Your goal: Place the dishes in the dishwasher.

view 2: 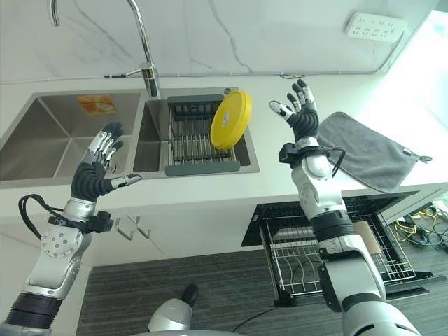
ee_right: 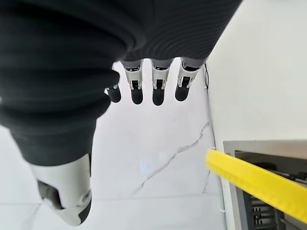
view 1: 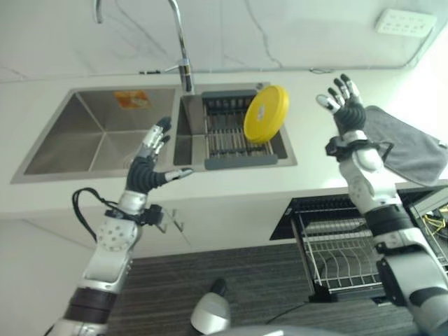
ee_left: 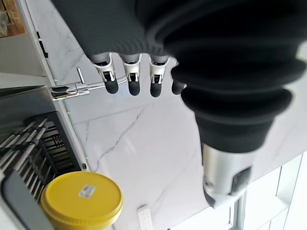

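So nothing has been picked up yet: both hands are raised over the counter with fingers spread and nothing in them. The left hand (view 1: 148,159) hovers above the strip of steel between the two basins of the sink (view 1: 91,136), thumb out toward the rack. The right hand (view 2: 299,110) is up over the white counter (view 2: 294,164), palm toward the basin, just beside the yellow plate (view 2: 232,119) but not touching it.

The plate stands tilted on its edge in the dark drying rack (view 2: 194,143) that sits in the right basin, leaning against the rack's right end, probably left that way to drain. That tilt leaves its rim free, which should make it easy for fingers to close round.

Below the counter, the dishwasher's wire basket (view 2: 315,252) is pulled out on the robot's right side, its tines bare and ready. A grey cloth (view 2: 371,157) lies on the counter to the right, near the right forearm. Given how close it is, the right hand looks like the one meant to take the plate and carry it down to the basket.
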